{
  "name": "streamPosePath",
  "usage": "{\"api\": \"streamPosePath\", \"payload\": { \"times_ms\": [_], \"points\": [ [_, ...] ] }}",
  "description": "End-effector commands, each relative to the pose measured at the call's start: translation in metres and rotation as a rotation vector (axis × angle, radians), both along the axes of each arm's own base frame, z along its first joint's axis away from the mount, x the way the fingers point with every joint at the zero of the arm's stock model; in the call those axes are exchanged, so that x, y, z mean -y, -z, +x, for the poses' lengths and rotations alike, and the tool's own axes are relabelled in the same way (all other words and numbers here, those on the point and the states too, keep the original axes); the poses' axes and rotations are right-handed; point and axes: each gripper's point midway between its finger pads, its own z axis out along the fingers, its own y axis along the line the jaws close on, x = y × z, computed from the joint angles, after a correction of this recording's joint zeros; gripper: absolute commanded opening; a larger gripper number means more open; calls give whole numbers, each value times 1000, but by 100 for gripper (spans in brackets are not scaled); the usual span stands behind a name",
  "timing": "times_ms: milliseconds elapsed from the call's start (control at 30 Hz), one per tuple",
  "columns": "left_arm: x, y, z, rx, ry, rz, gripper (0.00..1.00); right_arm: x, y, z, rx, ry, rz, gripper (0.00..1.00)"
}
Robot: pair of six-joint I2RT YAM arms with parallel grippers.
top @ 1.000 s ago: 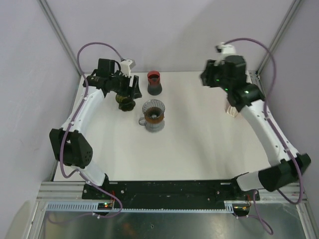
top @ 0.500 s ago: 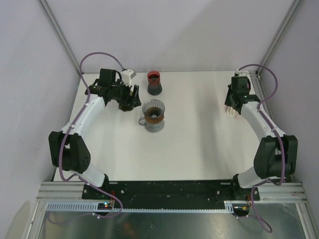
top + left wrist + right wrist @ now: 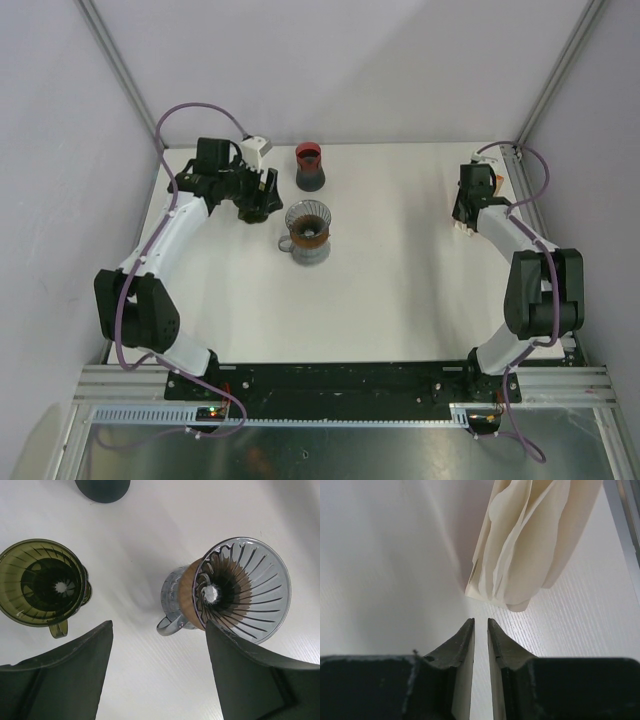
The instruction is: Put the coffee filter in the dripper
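White table (image 3: 400,290): green dripper (image 3: 42,582), clear dripper (image 3: 240,595), cup (image 3: 309,166), filter stack (image 3: 535,540).

The right gripper (image 3: 480,622) comes up from 6 o'clock, its two dark fingers (image 3: 457,647) almost together, with only a thin slit of white table (image 3: 385,555) showing between them and nothing held. A stack of cream paper filters (image 3: 530,545) lies toward 1 o'clock, just beyond the fingertips and apart from them. The folded edges fan downward and the lowest corner points at the tips. A grey metal rail (image 3: 626,502) runs along the edge at 2 o'clock.
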Motion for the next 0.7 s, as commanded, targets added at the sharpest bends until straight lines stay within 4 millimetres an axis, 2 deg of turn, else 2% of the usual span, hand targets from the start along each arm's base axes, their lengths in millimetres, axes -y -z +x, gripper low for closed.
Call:
{"api": "streamPosePath", "payload": {
  "times_ms": [0,333,667],
  "points": [
    [-1,-15,2,71,20,-1,79,2,2,11,41,-5,-8,21],
    [-1,-13,3,68,22,3,79,7,29,16,-22,-57,-83,21],
    [-1,-12,4,66,26,4,79,12,40,22,-36,-80,-125,18]
  ]
}}
